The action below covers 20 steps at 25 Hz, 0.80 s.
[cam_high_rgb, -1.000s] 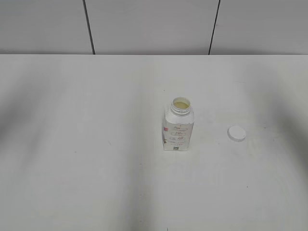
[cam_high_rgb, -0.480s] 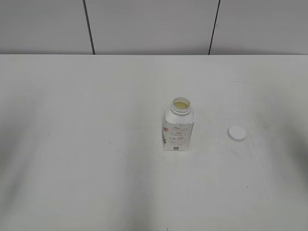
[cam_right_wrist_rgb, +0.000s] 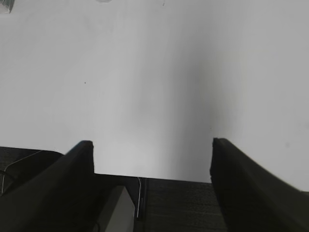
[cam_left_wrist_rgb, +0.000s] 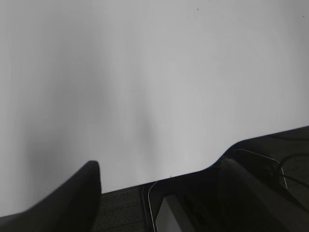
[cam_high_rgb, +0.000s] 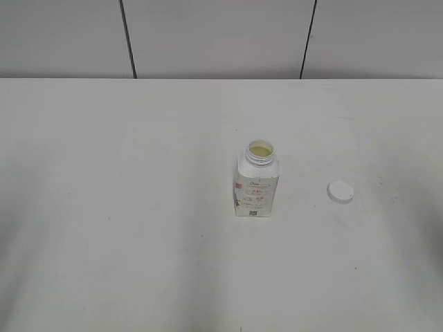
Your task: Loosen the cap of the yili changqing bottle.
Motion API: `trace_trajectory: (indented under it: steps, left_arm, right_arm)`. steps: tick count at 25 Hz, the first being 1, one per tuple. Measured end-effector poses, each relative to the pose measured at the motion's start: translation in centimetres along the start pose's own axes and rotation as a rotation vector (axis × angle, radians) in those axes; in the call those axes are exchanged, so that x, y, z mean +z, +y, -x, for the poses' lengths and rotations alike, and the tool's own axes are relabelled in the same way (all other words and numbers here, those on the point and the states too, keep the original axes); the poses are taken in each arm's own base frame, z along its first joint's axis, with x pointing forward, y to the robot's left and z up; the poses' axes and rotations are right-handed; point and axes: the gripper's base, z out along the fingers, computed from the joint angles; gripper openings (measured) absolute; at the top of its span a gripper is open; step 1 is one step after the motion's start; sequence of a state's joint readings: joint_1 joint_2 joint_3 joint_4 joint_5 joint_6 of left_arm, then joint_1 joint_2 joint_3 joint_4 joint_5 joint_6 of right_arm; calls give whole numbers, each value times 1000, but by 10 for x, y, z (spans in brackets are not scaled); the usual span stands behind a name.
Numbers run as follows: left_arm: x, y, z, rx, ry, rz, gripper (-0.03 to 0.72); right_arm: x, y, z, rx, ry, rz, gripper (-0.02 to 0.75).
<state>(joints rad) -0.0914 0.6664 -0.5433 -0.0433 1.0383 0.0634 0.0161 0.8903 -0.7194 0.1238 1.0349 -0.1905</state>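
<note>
The yili changqing bottle (cam_high_rgb: 257,186) stands upright near the middle of the white table, white with pink-red print. Its neck is open and pale liquid shows inside. The cap (cam_high_rgb: 340,191) lies flat on the table to the bottle's right, apart from it. Neither arm shows in the exterior view. My left gripper (cam_left_wrist_rgb: 159,166) is open and empty over the table's front edge. My right gripper (cam_right_wrist_rgb: 150,145) is open and empty, also at the table's front edge. A corner of the bottle (cam_right_wrist_rgb: 5,5) shows at the top left of the right wrist view.
The white table (cam_high_rgb: 138,207) runs to a grey panelled wall (cam_high_rgb: 208,34) at the back. Below the front edge, dark floor and a pale box-like object (cam_left_wrist_rgb: 169,217) with cables show in the wrist views.
The soft shadows at the table's left and right sides have faded and drawn outward. The bottle and cap have not moved.
</note>
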Motion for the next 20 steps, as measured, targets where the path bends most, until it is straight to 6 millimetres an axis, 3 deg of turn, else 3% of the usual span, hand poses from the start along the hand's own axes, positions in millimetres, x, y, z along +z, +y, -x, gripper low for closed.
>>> trace_trajectory:
  steps: [8, 14, 20]
  left_arm:
    - [-13, -1, -13, 3, -89, 3, 470]
    - [-30, -2, -26, 7, -219, 6, 470]
    - [-46, -4, -43, 13, -362, 12, 470]
  right_arm:
    - [-10, 6, -34, -5, -69, -1, 588]
    - [-6, 12, -59, 9, -85, 30, 588]
    - [-10, 15, -74, 4, -105, 34, 588]
